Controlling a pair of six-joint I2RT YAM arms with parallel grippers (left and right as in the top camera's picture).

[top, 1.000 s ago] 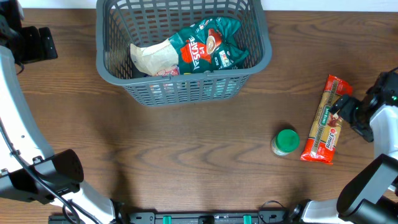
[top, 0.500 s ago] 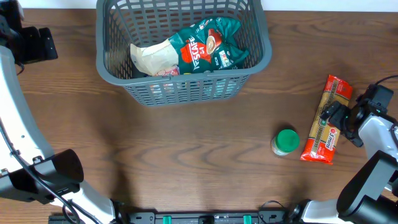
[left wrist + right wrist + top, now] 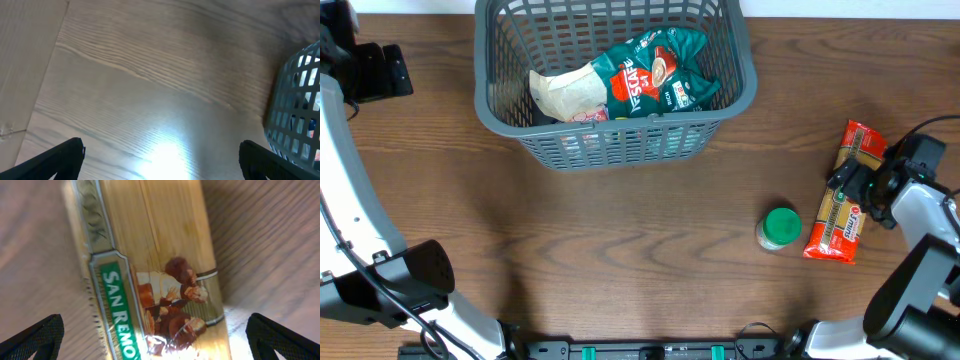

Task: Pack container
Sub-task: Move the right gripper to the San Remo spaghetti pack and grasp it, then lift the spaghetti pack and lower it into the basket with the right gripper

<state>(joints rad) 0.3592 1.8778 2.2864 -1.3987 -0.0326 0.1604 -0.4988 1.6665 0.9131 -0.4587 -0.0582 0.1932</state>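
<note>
The dark grey container point(image 3: 740, 95) stands at the top centre of the table. It holds a green and red coffee bag point(image 3: 655, 70) and a beige pouch point(image 3: 565, 93); its lattice wall shows in the left wrist view point(image 3: 295, 105). A long red and yellow pasta packet point(image 3: 842, 215) lies flat at the right. My right gripper point(image 3: 860, 185) is open, low over the packet's middle, its fingers on either side of the packet point(image 3: 150, 265). My left gripper point(image 3: 160, 160) is open and empty over bare table, left of the container.
A small jar with a green lid point(image 3: 780, 227) stands just left of the pasta packet. The left arm's black body point(image 3: 380, 70) sits at the far left edge of the table.
My right gripper has moved left and down over the pasta packet. The left arm and the container have not moved.
</note>
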